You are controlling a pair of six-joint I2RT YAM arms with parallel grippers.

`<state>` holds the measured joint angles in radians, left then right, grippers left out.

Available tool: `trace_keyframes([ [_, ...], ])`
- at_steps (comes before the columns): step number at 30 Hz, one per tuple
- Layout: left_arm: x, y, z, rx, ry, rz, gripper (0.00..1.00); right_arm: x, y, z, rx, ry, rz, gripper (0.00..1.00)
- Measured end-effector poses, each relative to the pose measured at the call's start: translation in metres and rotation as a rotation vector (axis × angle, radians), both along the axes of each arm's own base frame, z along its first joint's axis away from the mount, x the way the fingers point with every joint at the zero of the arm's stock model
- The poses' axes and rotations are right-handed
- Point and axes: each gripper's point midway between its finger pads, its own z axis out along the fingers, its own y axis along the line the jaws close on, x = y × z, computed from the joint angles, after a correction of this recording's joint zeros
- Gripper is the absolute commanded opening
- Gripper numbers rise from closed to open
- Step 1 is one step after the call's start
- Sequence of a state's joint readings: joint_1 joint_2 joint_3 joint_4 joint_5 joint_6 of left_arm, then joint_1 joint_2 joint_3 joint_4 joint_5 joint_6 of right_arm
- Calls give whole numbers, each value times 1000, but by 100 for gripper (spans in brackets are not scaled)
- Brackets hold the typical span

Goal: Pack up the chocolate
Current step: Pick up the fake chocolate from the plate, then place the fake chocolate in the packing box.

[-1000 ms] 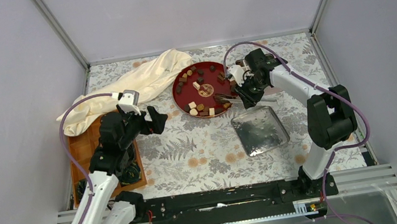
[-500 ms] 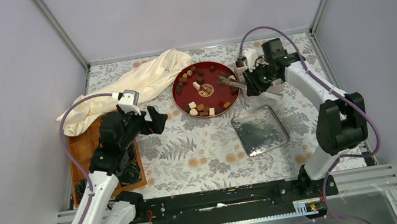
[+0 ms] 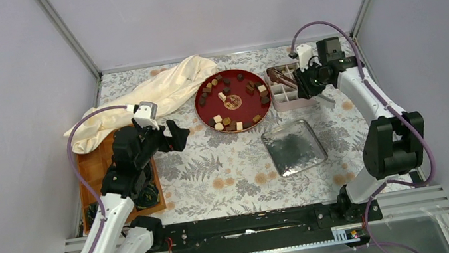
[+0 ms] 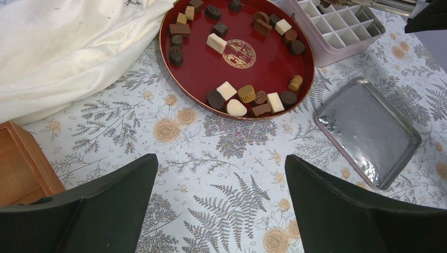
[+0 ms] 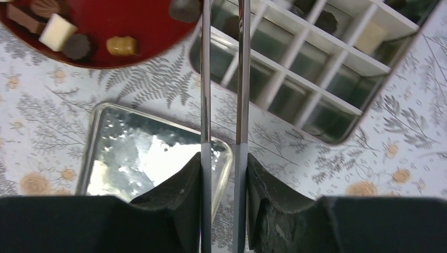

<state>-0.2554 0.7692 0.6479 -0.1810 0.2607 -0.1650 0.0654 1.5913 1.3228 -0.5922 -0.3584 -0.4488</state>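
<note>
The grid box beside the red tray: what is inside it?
A few chocolates in the far cells; the nearer cells look empty. Tongs cover a strip of the grid box.

Brown, tan, cream chocolate on red tray, floral tablecloth.

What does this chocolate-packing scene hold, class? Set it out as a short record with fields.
Red tray: round, holds loose chocolates in dark, tan and cream
Divided box: beside the red tray, some cells filled, others empty
Right gripper: shut on metal tongs, held over the box
Left gripper: open, empty, above the table
Also present: silver tin, cream cloth, wooden tray
</note>
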Motion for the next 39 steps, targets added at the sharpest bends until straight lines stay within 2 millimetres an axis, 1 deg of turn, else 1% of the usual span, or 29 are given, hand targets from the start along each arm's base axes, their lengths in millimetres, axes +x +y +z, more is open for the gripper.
trace_keyframes([
  [5, 0, 0, 0, 0, 0, 0, 99, -1, -25, -5, -62, 15, -52, 10],
  [8, 0, 0, 0, 0, 0, 0, 99, -5, -35, -9, -90, 35, -68, 11],
  [11, 0, 0, 0, 0, 0, 0, 99, -9, -40, -14, -106, 64, -70, 11],
  [17, 0, 0, 0, 0, 0, 0, 99, -16, -42, -24, -124, 113, -60, 14],
  [18, 0, 0, 0, 0, 0, 0, 99, -17, -42, -25, -125, 117, -59, 16],
  [21, 0, 0, 0, 0, 0, 0, 99, -17, -43, -28, -129, 129, -56, 29],
  [23, 0, 0, 0, 0, 0, 0, 99, -17, -43, -30, -129, 135, -56, 35],
  [27, 0, 0, 0, 0, 0, 0, 99, -16, -43, -31, -130, 137, -56, 38],
  [39, 0, 0, 0, 0, 0, 0, 99, -16, -45, -31, -130, 137, -63, 40],
])
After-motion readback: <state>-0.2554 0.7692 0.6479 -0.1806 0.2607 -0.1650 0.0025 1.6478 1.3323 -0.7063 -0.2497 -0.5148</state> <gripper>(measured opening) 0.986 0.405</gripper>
